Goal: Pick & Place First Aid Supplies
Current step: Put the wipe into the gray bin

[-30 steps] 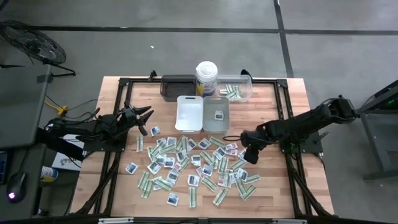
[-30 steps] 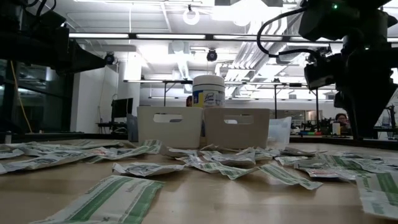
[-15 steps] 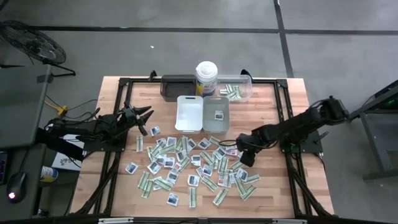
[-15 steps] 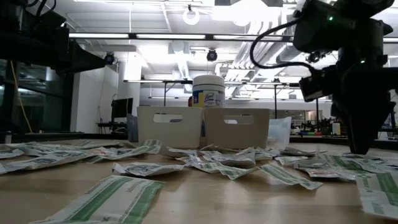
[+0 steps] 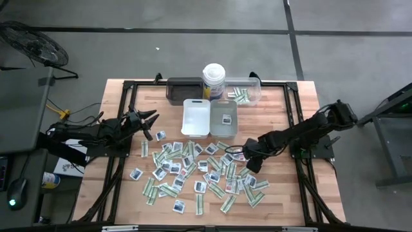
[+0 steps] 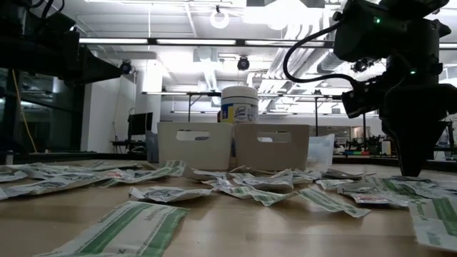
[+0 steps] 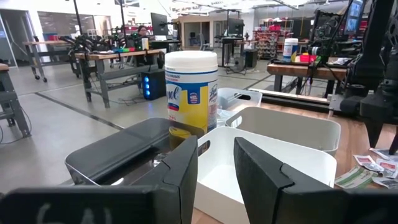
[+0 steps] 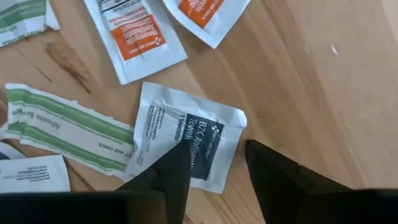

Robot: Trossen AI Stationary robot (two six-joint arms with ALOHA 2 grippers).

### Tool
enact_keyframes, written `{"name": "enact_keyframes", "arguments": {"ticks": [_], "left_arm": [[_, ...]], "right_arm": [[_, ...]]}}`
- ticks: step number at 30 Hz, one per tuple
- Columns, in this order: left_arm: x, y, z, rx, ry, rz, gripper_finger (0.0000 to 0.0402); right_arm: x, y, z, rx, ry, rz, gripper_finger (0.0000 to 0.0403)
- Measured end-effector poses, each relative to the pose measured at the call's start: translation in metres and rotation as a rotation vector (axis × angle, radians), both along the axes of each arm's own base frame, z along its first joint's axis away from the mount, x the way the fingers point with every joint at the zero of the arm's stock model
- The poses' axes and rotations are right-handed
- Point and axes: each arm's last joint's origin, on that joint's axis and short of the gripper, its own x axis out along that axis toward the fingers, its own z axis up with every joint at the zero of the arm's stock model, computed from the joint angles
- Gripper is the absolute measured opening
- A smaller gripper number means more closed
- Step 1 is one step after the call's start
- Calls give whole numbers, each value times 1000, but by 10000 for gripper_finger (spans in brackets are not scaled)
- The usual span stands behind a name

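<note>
While poised over towelette sachet (image 8: 186,138), right gripper (image 8: 214,163) part-open, fingers straddling, holding nothing.

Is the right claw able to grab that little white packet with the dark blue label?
Probably yes. The right claw hangs open right over the white packet, with nothing lying on top of it.

Bright ceiling lights (image 6: 278,13) glared in the low view, and the nearest packets (image 6: 128,225) looked blurry.

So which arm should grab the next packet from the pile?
Right. The right gripper is down at the pile's edge, jaws open over a blue-marked towelette sachet. The left gripper waits off to the side, clear of the packets.
</note>
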Motion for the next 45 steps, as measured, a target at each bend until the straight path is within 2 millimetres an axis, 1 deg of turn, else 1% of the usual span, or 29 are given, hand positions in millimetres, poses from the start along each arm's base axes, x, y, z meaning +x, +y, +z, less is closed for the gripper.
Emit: {"name": "enact_keyframes", "arguments": {"ticks": [9, 16, 18, 25, 29, 35, 39, 42, 45], "left_arm": [[0, 0, 0, 0, 0, 0, 101], [0, 0, 0, 0, 0, -1, 101], [0, 0, 0, 0, -1, 0, 101], [0, 0, 0, 0, 0, 0, 101], [0, 0, 0, 0, 0, -1, 101], [0, 0, 0, 0, 0, 0, 101], [0, 0, 0, 0, 0, 0, 101], [0, 0, 0, 0, 0, -1, 101], [0, 0, 0, 0, 0, -1, 101]], "right_arm": [[0, 0, 0, 7, 6, -31, 62], [2, -1, 9, 10, 21, -39, 11], [4, -2, 13, 19, 9, -43, 4], [6, -4, 29, 20, -12, -67, 2], [8, -3, 44, 33, -40, -66, 1], [9, -7, 83, 20, -130, -99, 1], [16, -18, 110, -9, -204, -138, 1], [23, -32, 127, -25, -251, -164, 1], [30, -47, 140, -50, -292, -207, 0]]}}
